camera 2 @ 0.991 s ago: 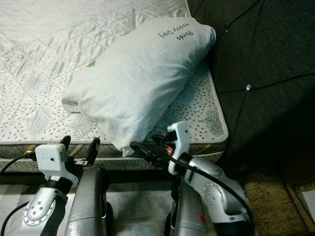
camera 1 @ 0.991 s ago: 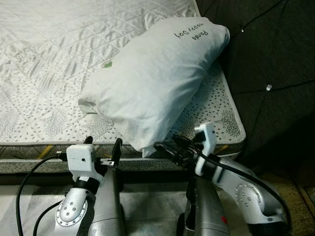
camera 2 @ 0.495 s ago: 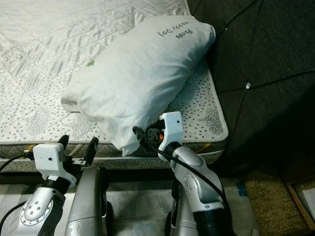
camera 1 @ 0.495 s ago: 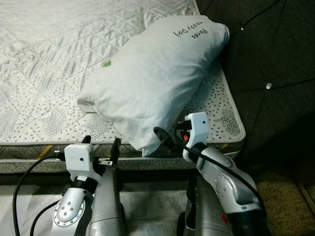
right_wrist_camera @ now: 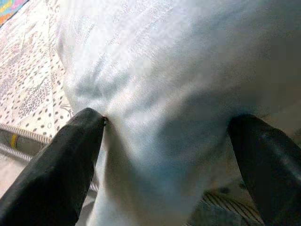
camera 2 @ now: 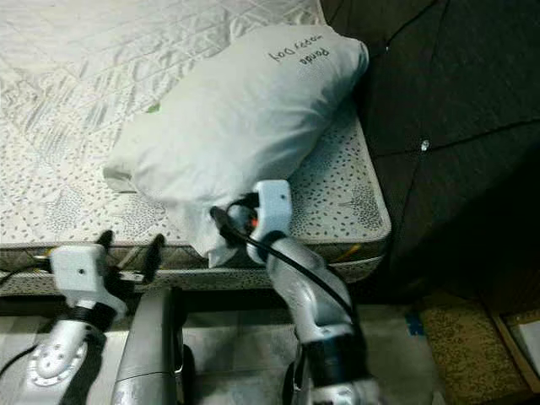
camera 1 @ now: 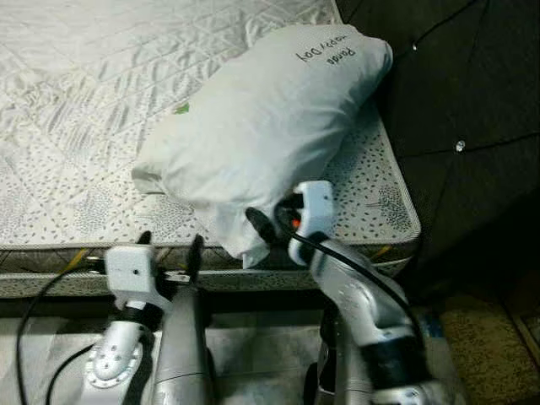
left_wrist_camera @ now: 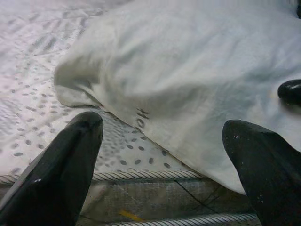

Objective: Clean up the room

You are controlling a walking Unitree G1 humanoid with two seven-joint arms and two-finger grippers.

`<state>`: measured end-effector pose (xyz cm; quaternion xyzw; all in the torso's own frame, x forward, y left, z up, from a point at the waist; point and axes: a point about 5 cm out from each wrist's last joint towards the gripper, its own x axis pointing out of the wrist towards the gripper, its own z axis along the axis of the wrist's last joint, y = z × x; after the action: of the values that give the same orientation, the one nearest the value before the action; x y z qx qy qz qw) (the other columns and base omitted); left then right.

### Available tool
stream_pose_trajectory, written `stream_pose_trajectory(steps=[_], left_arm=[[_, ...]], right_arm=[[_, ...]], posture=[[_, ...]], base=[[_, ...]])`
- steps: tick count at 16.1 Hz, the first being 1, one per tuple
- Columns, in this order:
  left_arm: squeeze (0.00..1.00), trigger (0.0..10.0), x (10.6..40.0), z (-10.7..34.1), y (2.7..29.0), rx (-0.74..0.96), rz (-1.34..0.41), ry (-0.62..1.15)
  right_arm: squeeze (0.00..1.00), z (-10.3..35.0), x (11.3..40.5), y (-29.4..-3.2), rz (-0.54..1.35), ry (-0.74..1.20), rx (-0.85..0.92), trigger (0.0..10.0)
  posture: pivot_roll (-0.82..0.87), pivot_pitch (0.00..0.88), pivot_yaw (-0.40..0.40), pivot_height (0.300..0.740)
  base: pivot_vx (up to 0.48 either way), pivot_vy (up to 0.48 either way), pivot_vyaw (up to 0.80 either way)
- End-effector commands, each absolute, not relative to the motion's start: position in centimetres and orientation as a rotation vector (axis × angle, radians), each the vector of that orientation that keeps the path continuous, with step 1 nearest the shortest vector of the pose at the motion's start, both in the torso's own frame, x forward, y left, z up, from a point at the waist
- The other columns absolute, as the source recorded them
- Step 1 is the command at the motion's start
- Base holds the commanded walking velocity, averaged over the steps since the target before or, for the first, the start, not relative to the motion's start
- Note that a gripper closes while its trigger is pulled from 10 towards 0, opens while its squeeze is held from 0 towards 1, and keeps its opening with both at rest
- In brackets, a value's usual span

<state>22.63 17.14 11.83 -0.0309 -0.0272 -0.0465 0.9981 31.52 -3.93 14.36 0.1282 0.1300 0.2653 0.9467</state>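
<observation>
Fingertips of the right gripper (right_wrist_camera: 169, 141) stood wide apart, one black finger (right_wrist_camera: 70, 155) pressed into the fabric and the other on the far side of a fold, so the near lower corner of the pillow (camera 1: 261, 126) sat between them but was not yet pinched. To do this well, I judged, the jaws needed to push a little deeper into the stuffing before closing, taking a thick bunch of cloth and not only the loose skin of the case, or the corner would slip out on the lift.

From the head views, that gripper was at about 6 o'clock of the pillow, at the corner that overhung the mattress (camera 1: 76, 110) edge. The left gripper (camera 1: 167, 253) waited at roughly 7 o'clock of the pillow, near but not touching, its fingers (left_wrist_camera: 56, 174) also spread, aimed at the mattress edge.

The pillow lay diagonally across the mattress corner, its far end at 1 o'clock resting against the dark padded headboard (camera 1: 456, 101). The piped mattress edge ran just under the corner and could catch a low finger.
</observation>
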Motion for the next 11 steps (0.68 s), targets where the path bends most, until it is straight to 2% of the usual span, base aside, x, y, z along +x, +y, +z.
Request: stream_pose_trajectory(steps=[1, 2, 3, 7, 11], left_arm=[[0.0, 10.0, 22.3, 11.8, 17.6, -0.052, -0.084, -0.043], [0.0, 10.0, 22.2, 11.8, 17.7, -0.051, -0.081, -0.043], [0.0, 10.0, 22.1, 11.8, 17.6, -0.052, -0.078, -0.041], [0.0, 10.0, 22.1, 11.8, 17.2, -0.063, -0.079, -0.039], [0.0, 10.0, 22.4, 11.9, 17.5, -0.057, -0.082, -0.039]], right_arm=[[0.0, 14.3, 31.6, -3.4, 0.541, 0.271, 0.267, 10.0], [0.0, 14.4, 31.7, -2.8, 0.539, 0.27, 0.277, 10.0], [0.0, 14.9, 32.1, -1.8, 0.521, 0.258, 0.315, 0.0], [0.0, 16.4, 32.8, 0.3, 0.493, 0.222, 0.365, 0.0], [0.0, 16.2, 33.1, 0.2, 0.48, 0.212, 0.371, 0.0]], posture=[[0.18, 0.241, -0.02, 0.543], [0.18, 0.242, -0.02, 0.543], [0.18, 0.243, -0.021, 0.543], [0.18, 0.244, -0.019, 0.543], [0.18, 0.23, -0.006, 0.543]], base=[[0.0, 0.0, 0.0], [0.0, 0.0, 0.0], [0.0, 0.0, 0.0], [0.0, 0.0, 0.0], [0.0, 0.0, 0.0]])
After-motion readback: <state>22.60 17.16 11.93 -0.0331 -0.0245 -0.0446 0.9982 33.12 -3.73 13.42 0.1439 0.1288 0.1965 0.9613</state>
